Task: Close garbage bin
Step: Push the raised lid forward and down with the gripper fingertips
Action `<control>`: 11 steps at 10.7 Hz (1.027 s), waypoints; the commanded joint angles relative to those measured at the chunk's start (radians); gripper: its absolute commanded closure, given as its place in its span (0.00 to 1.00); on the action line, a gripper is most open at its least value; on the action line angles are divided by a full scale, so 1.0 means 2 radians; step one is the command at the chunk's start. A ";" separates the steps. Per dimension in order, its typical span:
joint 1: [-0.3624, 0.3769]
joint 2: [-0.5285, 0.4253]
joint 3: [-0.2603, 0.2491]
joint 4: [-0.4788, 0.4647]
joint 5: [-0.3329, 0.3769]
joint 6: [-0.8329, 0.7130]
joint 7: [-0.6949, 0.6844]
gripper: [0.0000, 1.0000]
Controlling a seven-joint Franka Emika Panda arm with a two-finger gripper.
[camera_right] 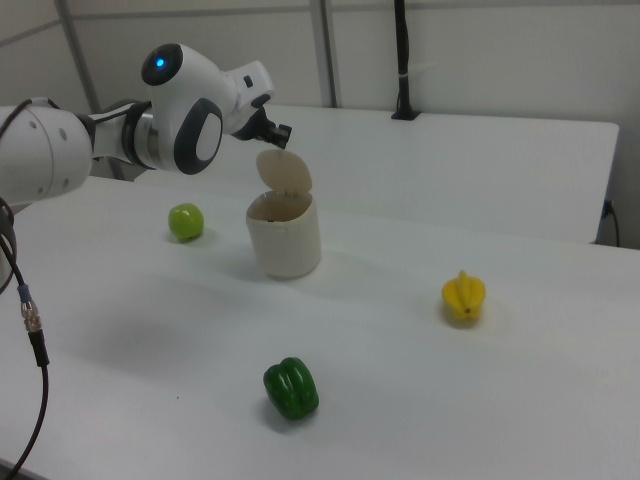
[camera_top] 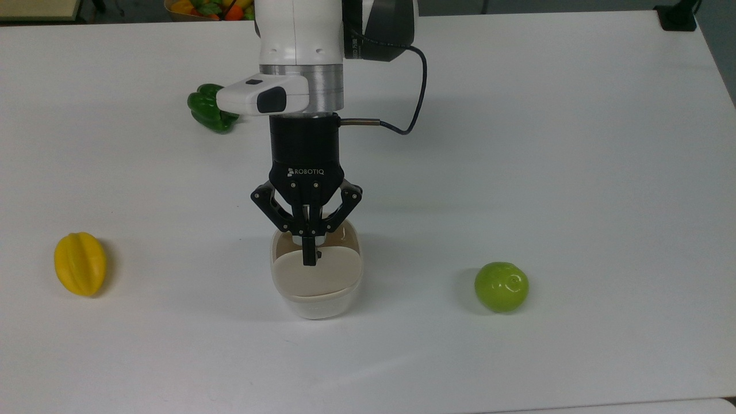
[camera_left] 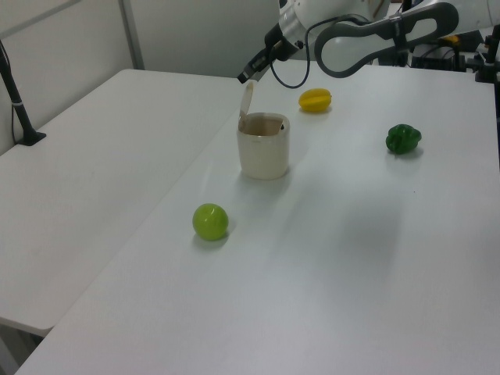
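Observation:
The garbage bin [camera_top: 313, 307] is a small cream-white tub standing on the white table, with its beige lid [camera_top: 322, 276] hinged up and standing upright. In the left view the lid [camera_left: 247, 98] rises from the rim of the bin [camera_left: 263, 152]. My gripper [camera_top: 309, 257] is shut with nothing in it, and its tip sits at the lid's top edge over the bin's opening. From the left view, the gripper [camera_left: 243, 77] hangs just above the lid. The right view has the gripper [camera_right: 284, 133] just above the lid [camera_right: 285, 172] of the bin [camera_right: 285, 240].
A yellow starfruit [camera_top: 80, 263] lies at the top view's left and a green round fruit [camera_top: 501, 286] at the top view's right. A green bell pepper [camera_top: 207, 112] lies behind the arm. A black cable [camera_top: 417, 86] loops off the wrist.

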 commanded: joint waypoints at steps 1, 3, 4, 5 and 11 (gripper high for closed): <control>0.006 -0.033 -0.004 -0.026 -0.005 -0.101 0.000 1.00; 0.007 -0.039 -0.004 -0.027 -0.003 -0.143 0.003 1.00; 0.007 -0.039 -0.003 -0.027 -0.001 -0.166 0.004 1.00; 0.007 -0.039 -0.002 -0.027 0.001 -0.190 0.005 1.00; 0.005 -0.031 -0.003 -0.035 -0.004 -0.232 0.001 1.00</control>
